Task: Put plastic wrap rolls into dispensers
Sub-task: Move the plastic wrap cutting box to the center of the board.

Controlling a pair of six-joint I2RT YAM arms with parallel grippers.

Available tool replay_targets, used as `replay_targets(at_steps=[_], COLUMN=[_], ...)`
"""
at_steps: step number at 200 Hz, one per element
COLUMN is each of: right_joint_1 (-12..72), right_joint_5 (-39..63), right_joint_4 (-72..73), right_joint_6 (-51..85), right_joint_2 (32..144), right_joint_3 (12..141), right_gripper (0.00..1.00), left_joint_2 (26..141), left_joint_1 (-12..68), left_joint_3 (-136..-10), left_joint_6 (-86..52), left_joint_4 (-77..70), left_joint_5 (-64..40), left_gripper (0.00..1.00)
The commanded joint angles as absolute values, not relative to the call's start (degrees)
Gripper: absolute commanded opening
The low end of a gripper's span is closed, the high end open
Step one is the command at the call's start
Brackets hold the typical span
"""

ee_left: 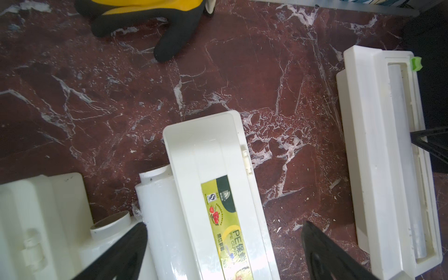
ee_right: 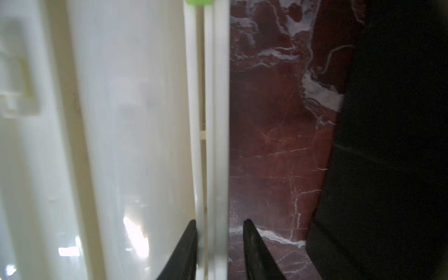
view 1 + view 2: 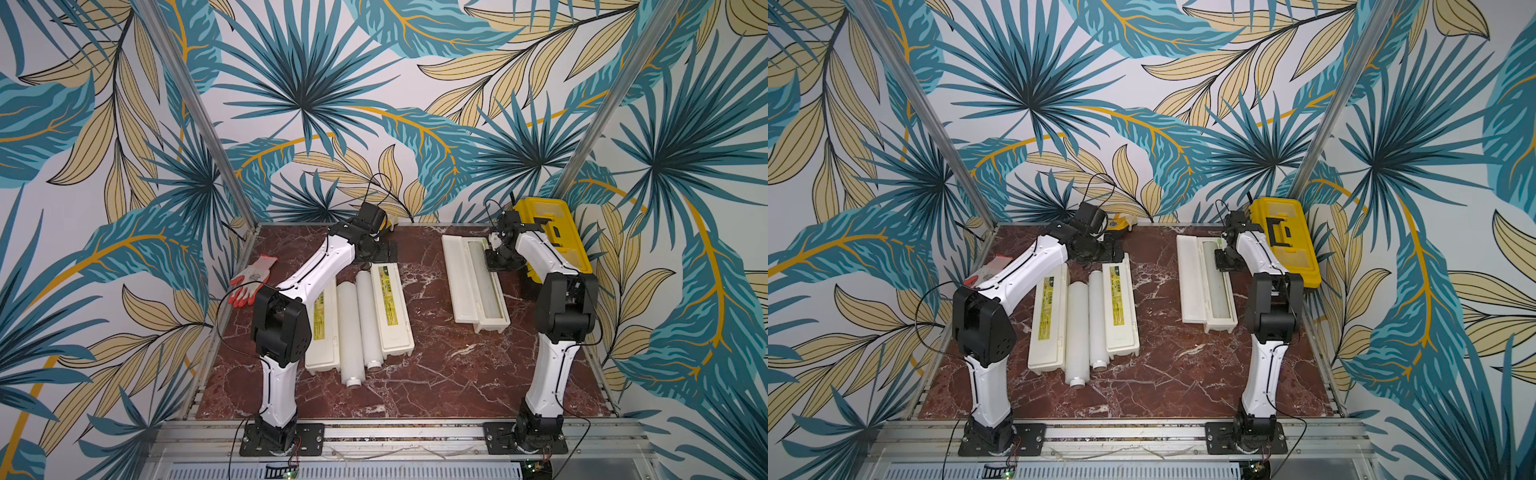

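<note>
One plastic wrap roll (image 3: 486,286) lies inside the open dispenser (image 3: 456,282) on the right of the table (image 3: 436,374); two loose rolls (image 3: 350,332) lie side by side between two closed dispensers (image 3: 391,311) on the left. The right gripper (image 2: 220,220), narrowly parted, straddles the open dispenser's outer wall unclamped. The left gripper (image 1: 224,223) hangs wide open and empty above a closed dispenser's far end.

Dark red marble-patterned tabletop (image 3: 440,374) with white veins. Papered walls (image 3: 374,83) show teal and tan leaves on white. Long cream-white plastic dispenser boxes (image 3: 401,332) bear yellow-green label strips (image 3: 390,299). Cylindrical plastic wrap rolls (image 3: 351,332) are white. Rectangular plastic toolbox (image 3: 573,245): yellow and black. Knitted work glove (image 3: 253,274): white, orange fingers.
</note>
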State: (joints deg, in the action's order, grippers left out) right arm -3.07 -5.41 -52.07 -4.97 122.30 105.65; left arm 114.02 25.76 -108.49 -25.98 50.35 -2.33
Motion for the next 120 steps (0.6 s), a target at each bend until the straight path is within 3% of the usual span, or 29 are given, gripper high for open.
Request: replay_targets(at_steps=[1, 30, 79, 120], right_joint_1=[-3.8, -3.5, 1.9, 15.7], right_joint_5=[-9.9, -6.4, -0.1, -0.4], right_joint_4=[-55.0, -54.9, -52.2, -52.3], right_joint_6=[-7.6, -6.0, -0.9, 8.4], right_joint_2=[123.6, 119.5, 107.7, 104.8], right_joint_3=[105.8, 106.2, 102.2, 99.4], right_gripper=[0.44, 0.68, 0.85, 0.99], left_joint_2=[112.7, 111.4, 106.1, 99.3], left_joint_1=[24.7, 23.6, 21.4, 17.1], left_joint_3=[-106.3, -104.6, -100.1, -92.4], left_joint_6=[-26.3, -27.7, -30.5, -30.6], left_joint_4=[50.0, 50.0, 49.9, 46.4], left_joint_5=[-2.7, -3.4, -4.1, -7.5], left_gripper=[1.0, 0.99, 0.99, 0.99])
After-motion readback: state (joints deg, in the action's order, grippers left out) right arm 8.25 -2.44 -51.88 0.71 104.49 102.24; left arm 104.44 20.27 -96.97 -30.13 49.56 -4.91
